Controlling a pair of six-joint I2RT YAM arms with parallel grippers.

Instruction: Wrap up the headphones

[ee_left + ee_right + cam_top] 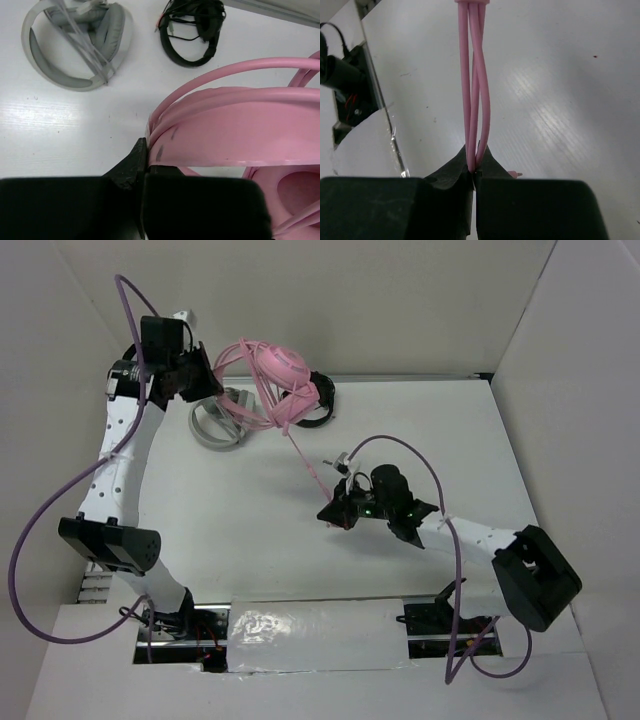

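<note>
Quick count for anyone wondering: three sets of headphones in all, so one pink headphones (283,370), one grey-white headphones (214,422) and one black headphones (320,406). Robot arms, there's two: a left arm (118,455) and a right arm (470,533). And just the one white counter (250,525).

Right pincer (474,167) is clamped tight on the pink headphone cable (472,75) — no gap showing between the black fingers. Looks like three strands leave the grip side by side and run straight up out of the top of frame. The right-hand strand bows outward, then crosses back toward the middle one. White surface (560,90) lies behind. A small pink plug end (515,174) with a metal tip pokes out just right of the fingers. Left edge: black hardware (337,75) with red wires (351,107), next to a shiny white strip (367,145) — too blurred to say more.
</note>
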